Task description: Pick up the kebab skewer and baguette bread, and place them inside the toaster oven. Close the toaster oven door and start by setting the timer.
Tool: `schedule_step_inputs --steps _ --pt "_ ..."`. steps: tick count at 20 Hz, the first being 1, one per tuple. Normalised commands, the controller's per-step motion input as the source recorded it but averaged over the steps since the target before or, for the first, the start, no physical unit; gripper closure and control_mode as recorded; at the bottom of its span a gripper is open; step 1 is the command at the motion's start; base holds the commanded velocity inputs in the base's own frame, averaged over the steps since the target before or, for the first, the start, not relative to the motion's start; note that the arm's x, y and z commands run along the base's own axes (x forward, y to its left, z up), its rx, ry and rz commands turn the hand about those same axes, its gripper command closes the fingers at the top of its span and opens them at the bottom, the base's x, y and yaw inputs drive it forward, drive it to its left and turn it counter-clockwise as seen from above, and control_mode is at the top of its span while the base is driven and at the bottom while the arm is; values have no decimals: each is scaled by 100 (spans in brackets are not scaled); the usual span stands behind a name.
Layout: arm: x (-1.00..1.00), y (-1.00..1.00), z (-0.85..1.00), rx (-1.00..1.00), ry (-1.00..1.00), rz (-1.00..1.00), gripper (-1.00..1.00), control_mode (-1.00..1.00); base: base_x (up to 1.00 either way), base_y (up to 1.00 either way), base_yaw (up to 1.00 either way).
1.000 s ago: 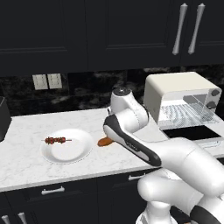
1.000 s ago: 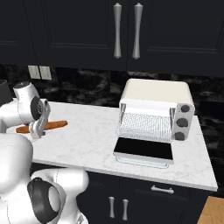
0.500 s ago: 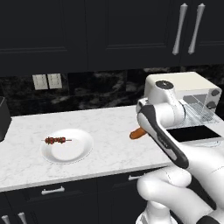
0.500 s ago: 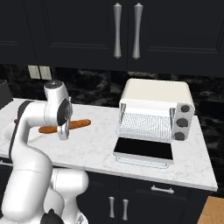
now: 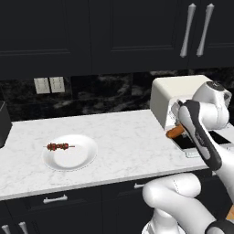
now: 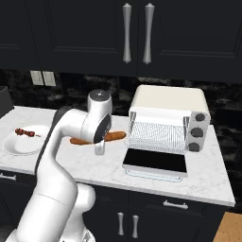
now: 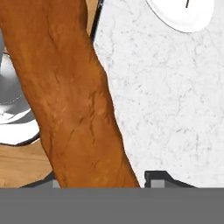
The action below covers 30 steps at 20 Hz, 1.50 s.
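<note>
You can see the baguette bread [image 6: 113,136] only at its two ends in the right base view; the arm covers its middle and the hand that carries it. In the left base view one end [image 5: 174,132] peeks out beside the forearm, which also hides much of the toaster oven [image 5: 171,93]. In the hand view the loaf runs off the top edge, and the plate [image 7: 183,17] is cut at the top.

Place: a kitchen around me.
Evidence: marble counter [image 5: 123,137], dark cabinets [image 6: 94,33], toaster oven [image 6: 166,124], plate [image 5: 82,157].
</note>
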Motion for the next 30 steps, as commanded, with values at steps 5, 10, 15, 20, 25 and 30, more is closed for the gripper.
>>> schedule_step_inputs --steps 5,10,15,20,25,30 --pt "16 -99 9 5 0 0 100 -100 0 0 0" --pt "51 -81 19 11 -2 0 100 -100 0 0 0" --pt "53 -60 1 15 0 0 100 -100 0 0 0" --pt "40 -17 -7 9 -11 0 100 -100 0 0 0" --pt "42 -19 -4 0 -14 0 100 -100 0 0 0" --pt "23 -4 -14 0 -21 -2 100 -100 0 0 0"
